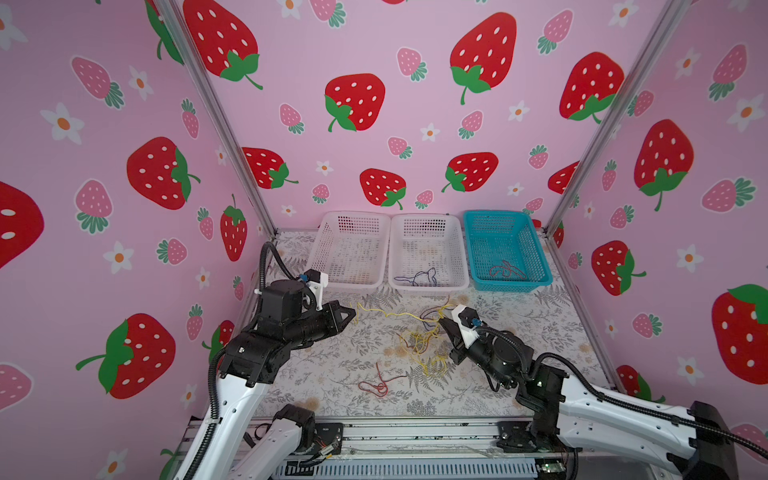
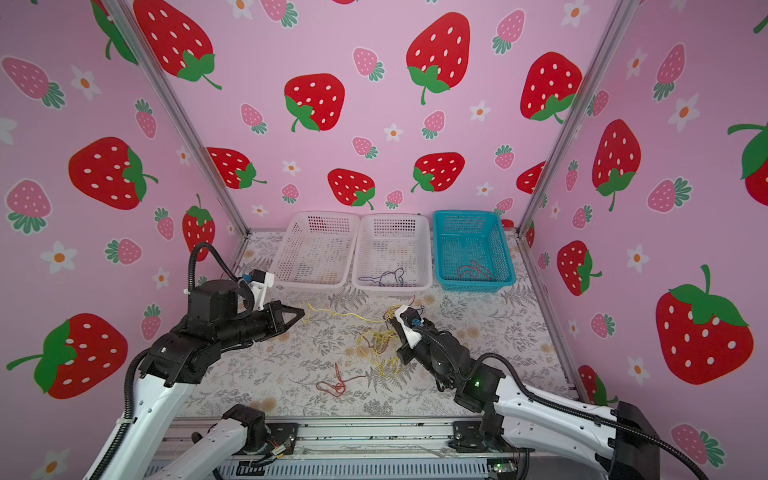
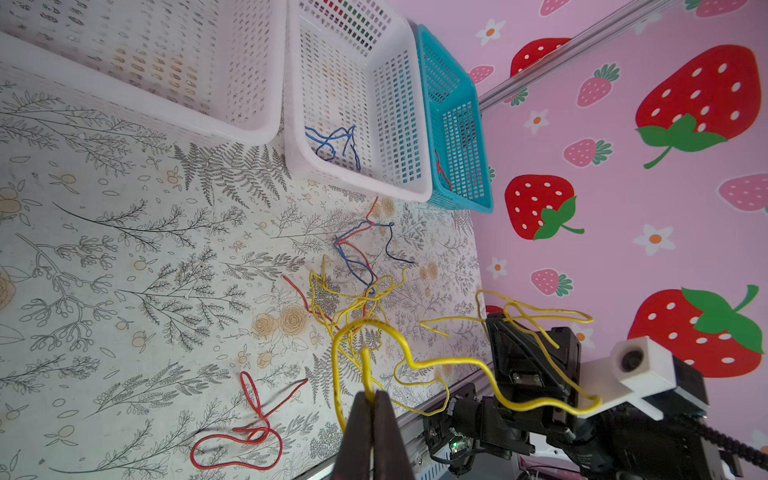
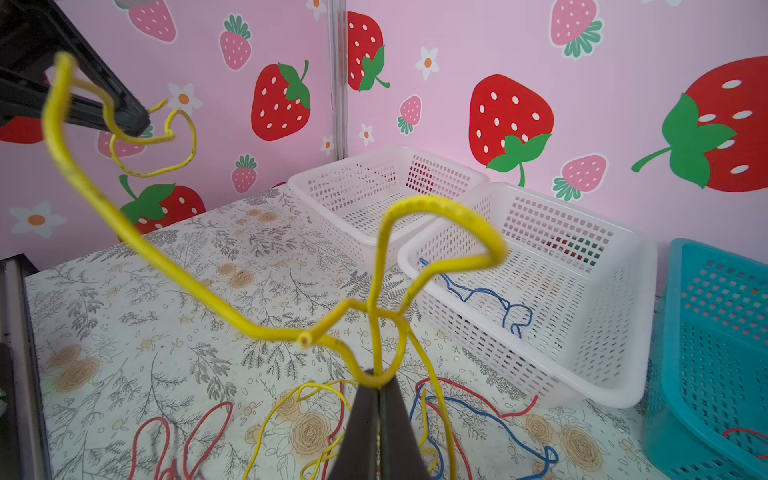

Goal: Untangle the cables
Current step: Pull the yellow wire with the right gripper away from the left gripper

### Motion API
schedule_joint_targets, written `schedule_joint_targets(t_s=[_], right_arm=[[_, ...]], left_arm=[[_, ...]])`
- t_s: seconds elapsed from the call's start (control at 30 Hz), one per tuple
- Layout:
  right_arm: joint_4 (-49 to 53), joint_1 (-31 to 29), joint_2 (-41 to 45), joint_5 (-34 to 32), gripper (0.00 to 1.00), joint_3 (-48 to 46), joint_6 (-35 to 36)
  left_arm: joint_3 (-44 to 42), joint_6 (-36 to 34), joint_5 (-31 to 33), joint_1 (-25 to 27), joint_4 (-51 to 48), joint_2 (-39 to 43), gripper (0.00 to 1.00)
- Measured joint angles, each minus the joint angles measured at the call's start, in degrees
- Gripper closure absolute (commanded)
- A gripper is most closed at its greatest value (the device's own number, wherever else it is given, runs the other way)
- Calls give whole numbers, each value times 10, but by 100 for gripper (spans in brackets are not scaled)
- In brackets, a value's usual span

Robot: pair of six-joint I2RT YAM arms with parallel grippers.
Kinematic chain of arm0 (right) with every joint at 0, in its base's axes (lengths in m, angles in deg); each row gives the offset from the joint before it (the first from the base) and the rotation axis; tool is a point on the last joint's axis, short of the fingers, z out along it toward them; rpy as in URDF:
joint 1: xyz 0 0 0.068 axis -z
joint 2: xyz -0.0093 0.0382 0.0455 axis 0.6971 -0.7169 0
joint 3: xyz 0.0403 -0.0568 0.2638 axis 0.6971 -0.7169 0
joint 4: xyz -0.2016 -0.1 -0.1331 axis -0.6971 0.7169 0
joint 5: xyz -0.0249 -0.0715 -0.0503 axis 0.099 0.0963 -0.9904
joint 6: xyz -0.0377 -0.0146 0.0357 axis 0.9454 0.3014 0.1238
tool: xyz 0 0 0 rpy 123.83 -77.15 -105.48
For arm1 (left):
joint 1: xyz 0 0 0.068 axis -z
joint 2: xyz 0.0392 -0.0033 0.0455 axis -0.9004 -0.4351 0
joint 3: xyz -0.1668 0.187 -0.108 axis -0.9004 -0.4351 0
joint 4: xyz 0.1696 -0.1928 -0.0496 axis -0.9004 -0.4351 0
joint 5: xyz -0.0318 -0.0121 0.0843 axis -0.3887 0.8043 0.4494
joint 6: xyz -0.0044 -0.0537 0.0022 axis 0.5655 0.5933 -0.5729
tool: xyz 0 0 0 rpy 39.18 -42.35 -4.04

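Strawberry-papered walls enclose a floral desk (image 1: 316, 374). Near its left edge, the left gripper (image 1: 353, 312) is clamped tight on a yellow cable (image 1: 390, 314), which is strung above the desk to the right gripper (image 1: 441, 321), likewise closed on it. A tangle (image 1: 422, 343) of yellow, red and blue cables is spread right of centre, with a red cable (image 1: 379, 384) apart, toward the near edge. Along the far edge are set a left basket (image 1: 324, 249), a middle basket (image 1: 428, 287) with a blue cable (image 1: 415, 279), and a blue basket (image 1: 511, 286) with a second red cable (image 1: 505, 270).
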Motion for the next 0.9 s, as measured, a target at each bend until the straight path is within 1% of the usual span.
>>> schedule_joint_targets(t_s=[0.17,0.33,0.43,0.5,0.63,0.8,0.9], right_arm=[[-9,-3,30,-31,100,-19,0],[-14,-21,30,-66,100,-27,7],[-15,-42,25,-90,100,-28,18],[-15,-52,25,-92,100,-28,24],[-11,-63,27,-64,100,-28,26],[2,-69,30,7,100,-22,9],[0,-69,29,38,100,-12,-3]], left_arm=[[-11,-21,-14,0,-10,-21,100],[-16,-43,-24,-4,-31,-38,100],[-16,-58,-27,-16,-42,-38,100],[-17,-63,-36,-33,-48,-40,100],[-44,-57,-68,-60,-36,-39,100],[-99,-26,-110,-61,-1,-32,100],[-123,-5,-129,-61,23,-22,100]])
